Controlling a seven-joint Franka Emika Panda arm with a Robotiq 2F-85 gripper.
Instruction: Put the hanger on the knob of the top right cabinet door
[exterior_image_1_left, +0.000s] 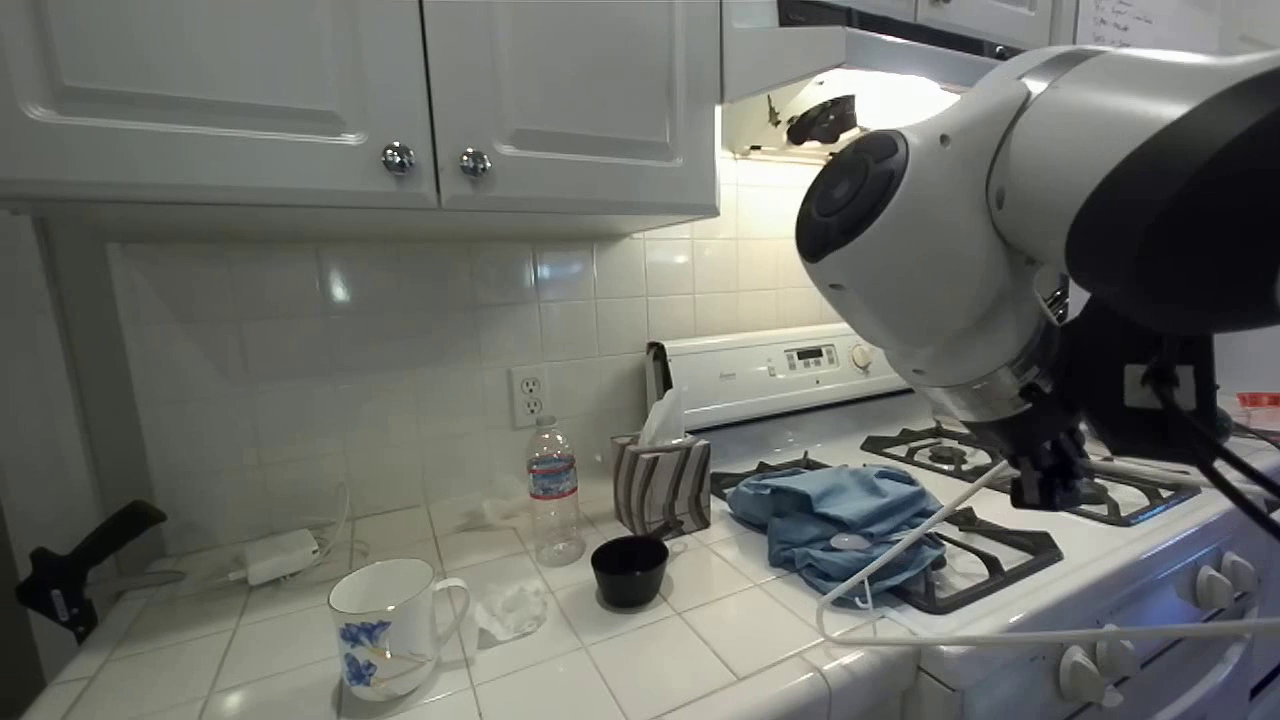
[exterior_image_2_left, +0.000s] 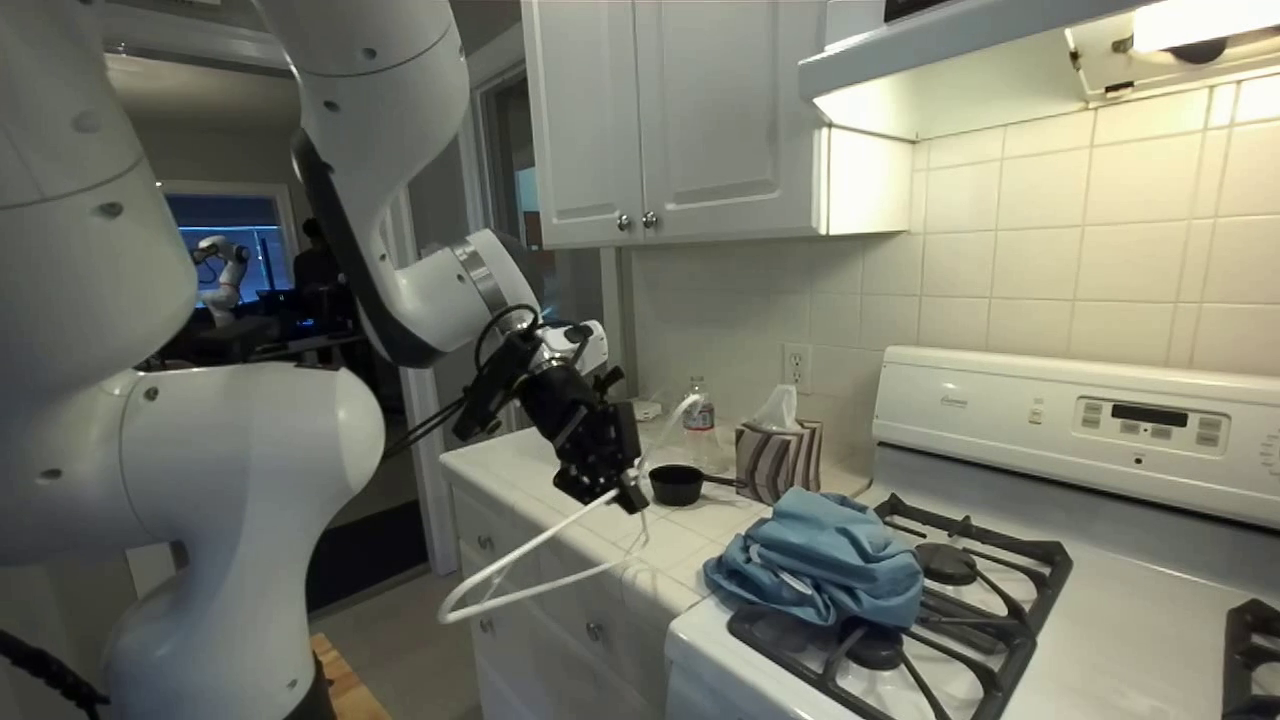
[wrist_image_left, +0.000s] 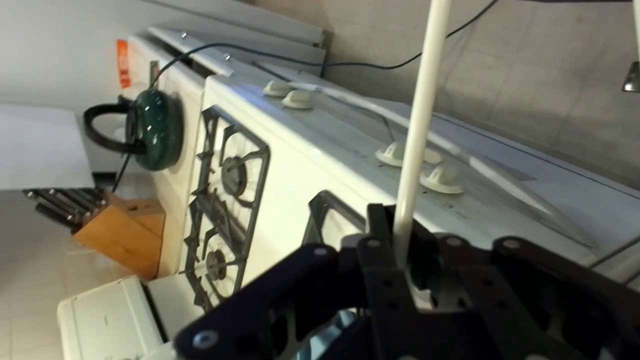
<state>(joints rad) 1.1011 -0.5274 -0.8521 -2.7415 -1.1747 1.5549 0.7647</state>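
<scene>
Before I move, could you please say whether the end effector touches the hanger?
Touching: the wrist view shows the hanger gripped between the jaws of the end effector.

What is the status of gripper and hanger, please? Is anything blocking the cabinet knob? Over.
Gripper shut on hanger. Hanger not yet on right cabinet knob. Nothing apparently blocking it.

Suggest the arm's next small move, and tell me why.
I'd probably raise the hand slightly toward the knob of the right cabinet door, without loosening: it is shut on the white hanger, which sits lower than that knob in both exterior views and is not on it yet.
</scene>
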